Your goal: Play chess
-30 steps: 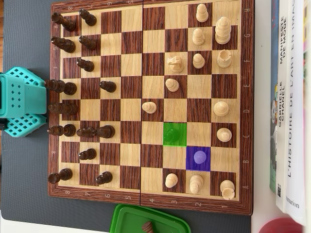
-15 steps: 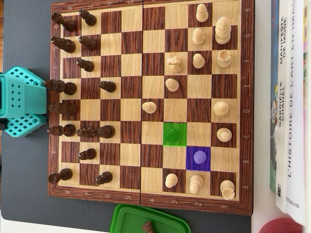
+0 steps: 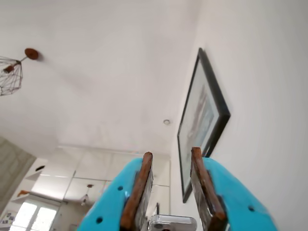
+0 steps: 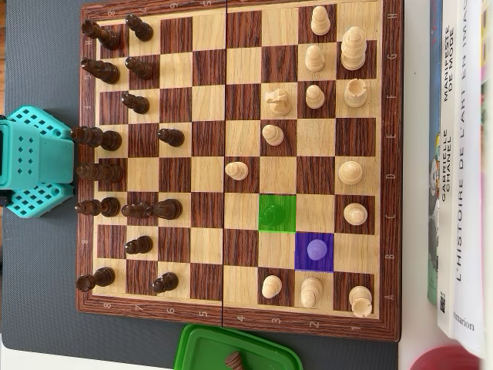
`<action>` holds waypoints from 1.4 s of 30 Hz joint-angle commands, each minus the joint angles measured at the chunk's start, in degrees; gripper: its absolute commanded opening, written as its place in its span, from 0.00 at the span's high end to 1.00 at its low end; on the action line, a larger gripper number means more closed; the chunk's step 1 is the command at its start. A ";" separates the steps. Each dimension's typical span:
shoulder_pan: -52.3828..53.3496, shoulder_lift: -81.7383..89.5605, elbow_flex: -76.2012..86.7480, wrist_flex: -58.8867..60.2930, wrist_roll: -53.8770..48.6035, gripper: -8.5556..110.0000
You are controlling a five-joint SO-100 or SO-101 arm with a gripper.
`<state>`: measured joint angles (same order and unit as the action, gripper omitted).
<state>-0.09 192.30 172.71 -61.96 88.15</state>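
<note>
Chessboard [image 4: 239, 166] lies apart from the fingers [image 3: 139, 192], which point ceilingward, narrowly parted and holding nothing.

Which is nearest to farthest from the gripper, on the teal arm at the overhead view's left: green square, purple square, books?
Measured from the teal arm carrying the gripper:
1. green square, mid-board, lower half.
2. purple square, further right and lower.
3. books, beyond the board's right edge.
</note>
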 commanded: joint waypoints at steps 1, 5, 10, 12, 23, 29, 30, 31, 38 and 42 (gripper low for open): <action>0.53 -0.70 -4.92 8.35 -0.35 0.82; 0.53 -0.70 -8.70 24.35 -0.35 0.82; 0.53 -2.37 -13.89 47.81 -0.35 0.82; 1.14 -5.10 -16.44 55.72 -0.35 0.82; 2.11 -28.92 -30.59 86.31 -0.26 0.82; 5.54 -42.19 -33.13 87.54 0.53 0.82; 5.71 -43.59 -33.22 87.54 0.53 0.82; 5.71 -45.00 -33.40 87.63 0.53 0.82; 6.06 -57.57 -47.81 100.46 0.09 0.82; 6.06 -67.59 -58.62 110.04 0.09 0.82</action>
<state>5.36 128.06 123.31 44.82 88.15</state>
